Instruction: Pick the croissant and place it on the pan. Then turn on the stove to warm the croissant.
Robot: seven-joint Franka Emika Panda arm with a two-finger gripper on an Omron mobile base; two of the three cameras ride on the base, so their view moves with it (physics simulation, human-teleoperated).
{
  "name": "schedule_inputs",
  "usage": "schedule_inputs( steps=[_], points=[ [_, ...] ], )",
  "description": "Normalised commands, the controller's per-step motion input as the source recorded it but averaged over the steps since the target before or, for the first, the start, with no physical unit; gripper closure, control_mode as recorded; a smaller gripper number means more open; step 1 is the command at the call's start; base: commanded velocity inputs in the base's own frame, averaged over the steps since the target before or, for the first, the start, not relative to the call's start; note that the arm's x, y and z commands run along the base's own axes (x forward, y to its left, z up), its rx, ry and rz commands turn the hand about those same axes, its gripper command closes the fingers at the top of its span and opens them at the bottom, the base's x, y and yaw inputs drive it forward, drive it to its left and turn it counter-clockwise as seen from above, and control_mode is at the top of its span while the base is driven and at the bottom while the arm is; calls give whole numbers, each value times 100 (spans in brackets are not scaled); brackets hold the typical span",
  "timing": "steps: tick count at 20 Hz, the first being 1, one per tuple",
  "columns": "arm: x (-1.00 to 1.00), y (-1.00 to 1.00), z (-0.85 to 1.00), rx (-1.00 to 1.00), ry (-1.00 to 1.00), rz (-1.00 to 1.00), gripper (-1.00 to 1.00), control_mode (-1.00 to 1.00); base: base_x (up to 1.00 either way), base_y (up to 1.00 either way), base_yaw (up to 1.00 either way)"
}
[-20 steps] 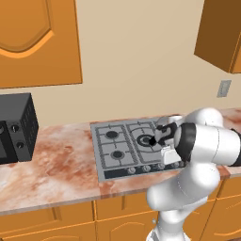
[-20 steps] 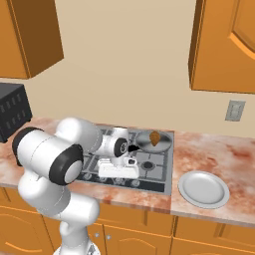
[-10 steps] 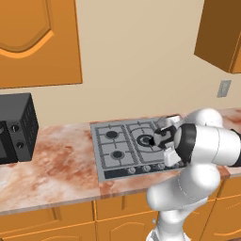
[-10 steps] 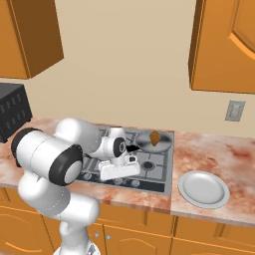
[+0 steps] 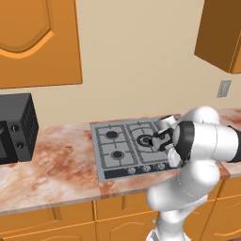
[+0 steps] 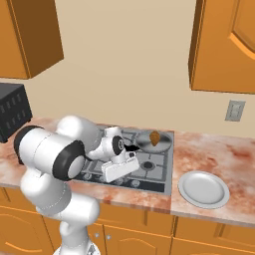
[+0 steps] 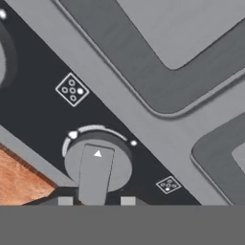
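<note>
The brown croissant lies in the small grey pan, which sits on the back right burner of the stove. The pan's black handle points left toward my wrist. My gripper is down at the stove's dark front strip. It is shut on a round grey knob, with one fingertip on each side of the knob's raised bar. From the left base view my forearm covers the stove's right part and the hand.
A black microwave stands on the counter left of the stove. A white plate lies on the marble counter right of it. Wood cabinets hang above both sides. There is a wall outlet at the right.
The hand has twisted in place at the stove's front strip. The croissant and pan have not moved.
</note>
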Motion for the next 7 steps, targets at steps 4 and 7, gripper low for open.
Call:
schedule_inputs(
  steps=[4, 7],
  points=[
    [62, 0, -19, 0, -2, 18, 100, -100, 0, 0, 0],
    [80, 0, -38, 0, -9, 5, 100, -100, 0, 0, 0]
  ],
)
